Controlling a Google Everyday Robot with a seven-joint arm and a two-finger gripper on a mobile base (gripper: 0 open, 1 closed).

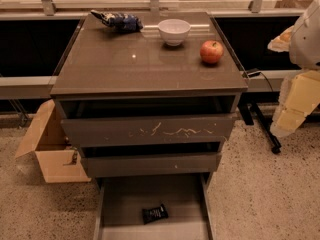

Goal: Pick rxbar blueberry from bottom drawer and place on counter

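Dark-wrapped rxbar blueberry (154,213) lies flat in the open bottom drawer (150,191), well below and left of the gripper (292,106), which is open and empty. The approach seems not yet begun; the next move likely calls for lowering over the bar.

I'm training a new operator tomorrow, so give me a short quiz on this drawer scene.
1. True or false: the rxbar blueberry already lies on the counter.
2. Which thing sits nearest the counter's right edge? A) white bowl B) apple C) snack bag
3. Fill in: the gripper is at the right side of the view, beside the cabinet, while the bar lies on the floor of the ____ drawer.

Key
1. False: it lies in the open bottom drawer.
2. B
3. bottom
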